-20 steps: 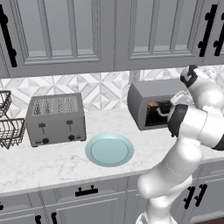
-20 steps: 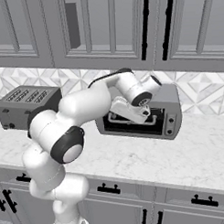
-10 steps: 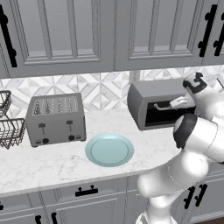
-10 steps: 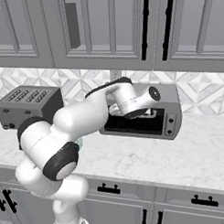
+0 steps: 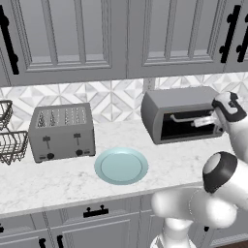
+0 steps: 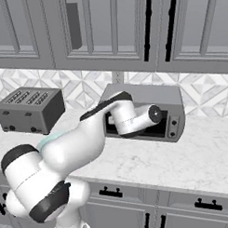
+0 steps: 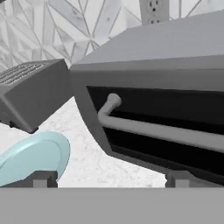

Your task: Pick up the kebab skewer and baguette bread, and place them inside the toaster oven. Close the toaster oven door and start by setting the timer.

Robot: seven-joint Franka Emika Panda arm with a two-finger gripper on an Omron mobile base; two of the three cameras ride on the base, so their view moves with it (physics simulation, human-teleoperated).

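- Our claw (image 7: 112, 179), fingers spread and holding nothing, faces the toaster oven door (image 7: 166, 131) and its silver bar handle.
- The toaster oven (image 5: 181, 114) sits at the back of the marble worktop (image 5: 58, 179), door seemingly shut.
- The teal plate (image 5: 121, 165) lies bare; skewer and baguette presumably inside.
- We judge the timer still unset.

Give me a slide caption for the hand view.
Open gripper faces the closed toaster oven door and its bar handle, teal plate at left.
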